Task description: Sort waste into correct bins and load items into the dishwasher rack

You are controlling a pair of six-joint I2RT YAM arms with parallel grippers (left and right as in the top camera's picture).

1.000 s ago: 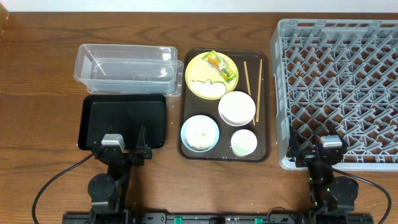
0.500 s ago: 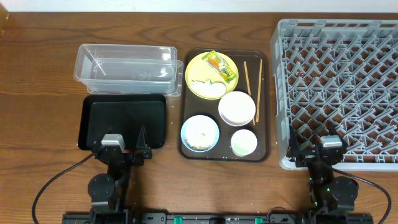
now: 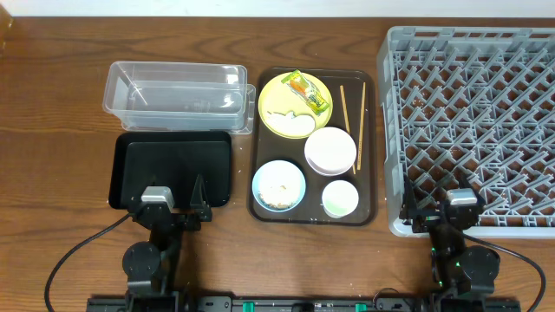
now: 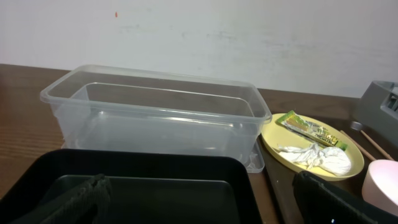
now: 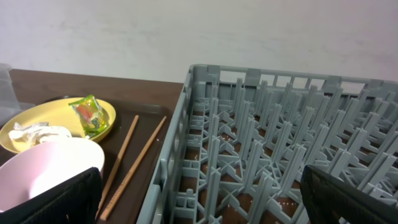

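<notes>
As the left gripper point(image 3: 171, 201) and right gripper point(image 3: 438, 209) stood open, hastily lifting the light blue bowl point(image 3: 257, 184) could spill its rice grains point(image 3: 279, 186) onto the brown tray point(image 3: 303, 213).

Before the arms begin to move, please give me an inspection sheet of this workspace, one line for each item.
Surface: wooden table, brown grain.
Job's things: clear tub and black tray empty; brown serving tray carries yellow plate with wrapper and white scrap, white bowl, blue bowl with grains, white cup, chopsticks; grey rack empty.
Clutter: nothing seen.
Grippers: left gripper and right gripper at the near edge, fingers open, holding nothing.
Cables: left cable and right cable, black, loop beside the arm bases.
Surroundings: pale wall behind the table.
</notes>
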